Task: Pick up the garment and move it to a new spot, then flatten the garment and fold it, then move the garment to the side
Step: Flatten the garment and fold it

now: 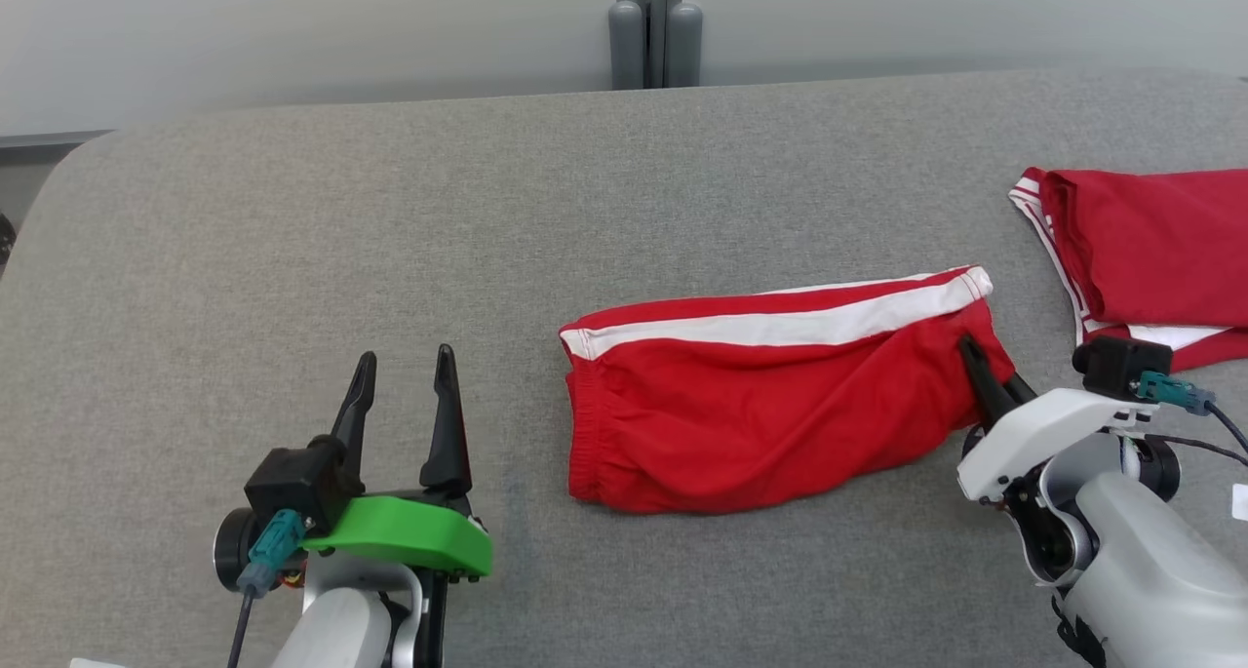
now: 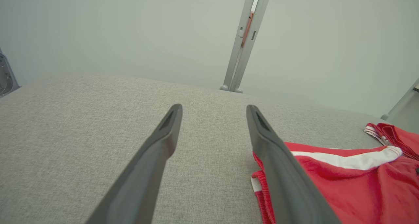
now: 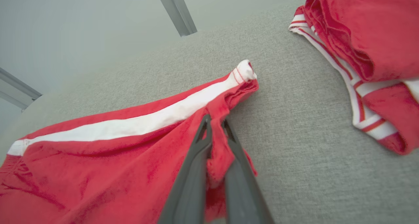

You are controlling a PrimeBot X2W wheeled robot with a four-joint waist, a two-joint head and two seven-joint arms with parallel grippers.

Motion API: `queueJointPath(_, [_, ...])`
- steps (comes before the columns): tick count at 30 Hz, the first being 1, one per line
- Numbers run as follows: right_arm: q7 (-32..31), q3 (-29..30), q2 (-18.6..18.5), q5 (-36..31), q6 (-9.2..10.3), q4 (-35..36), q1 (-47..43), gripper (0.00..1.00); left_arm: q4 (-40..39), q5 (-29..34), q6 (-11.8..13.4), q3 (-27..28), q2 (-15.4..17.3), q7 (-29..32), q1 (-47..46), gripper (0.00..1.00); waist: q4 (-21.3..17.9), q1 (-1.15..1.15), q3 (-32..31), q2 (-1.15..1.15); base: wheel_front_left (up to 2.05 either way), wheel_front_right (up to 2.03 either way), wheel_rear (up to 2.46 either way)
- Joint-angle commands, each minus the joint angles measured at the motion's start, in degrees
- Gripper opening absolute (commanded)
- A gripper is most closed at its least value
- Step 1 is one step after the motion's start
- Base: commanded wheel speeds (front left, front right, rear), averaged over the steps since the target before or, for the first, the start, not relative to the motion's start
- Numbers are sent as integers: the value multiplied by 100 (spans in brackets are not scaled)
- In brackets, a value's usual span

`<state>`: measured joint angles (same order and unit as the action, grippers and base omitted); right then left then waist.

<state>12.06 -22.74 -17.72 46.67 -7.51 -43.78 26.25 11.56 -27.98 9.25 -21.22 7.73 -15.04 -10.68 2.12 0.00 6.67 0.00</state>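
No readable text

No lettering, brand, number or sign can be read in any of the three views.

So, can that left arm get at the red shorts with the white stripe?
Probably yes: the open left gripper sits just beside the nearer end of the red white-striped shorts, with bare grey fabric surface between them.
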Motion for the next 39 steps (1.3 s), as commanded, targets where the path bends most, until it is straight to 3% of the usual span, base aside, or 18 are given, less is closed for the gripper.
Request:
queueJointPath(1, [20,-27,30,-70,3,140,41,0,16,0,-6,30,-1,-16,19,100,92,0,-66,0,0,0,0])
queueJointPath(6, [-155,-230,187,-337,2,823,-91,0,24,-10,-25,72,-58,-17,123,100,311,0,-178,0,0,0,0])
queueJointPath(13, [-689,-632,681,-570,2,1503,-282,0,46,26,-68,99,-128,-17,170,100,682,0,-263,0,0,0,0])
queueJointPath(22, [-938,-857,1093,-712,1,1280,-294,0,75,69,-120,154,-185,-16,174,100,1039,0,-261,0,0,0,0])
queueJointPath(33, [-878,-1160,1293,-611,1,971,-226,0,118,125,-162,196,-223,-16,240,100,1072,0,-337,0,0,0,0])
queueJointPath(34, [-835,-1197,1302,-632,1,943,-198,13,125,131,-165,184,-228,-16,239,100,1067,0,-344,0,0,0,0])
queueJointPath(35, [-795,-1229,1323,-611,1,932,-188,40,129,134,-172,179,-230,-16,238,100,1064,0,-349,0,0,0,0])
queueJointPath(36, [-743,-1277,1346,-575,1,935,-184,100,138,136,-177,175,-231,-16,240,100,1059,0,-357,0,0,0,0])
queueJointPath(39, [-674,-1443,1361,-521,1,949,-178,100,167,140,-192,165,-234,-16,263,100,1034,0,-382,0,0,0,0])
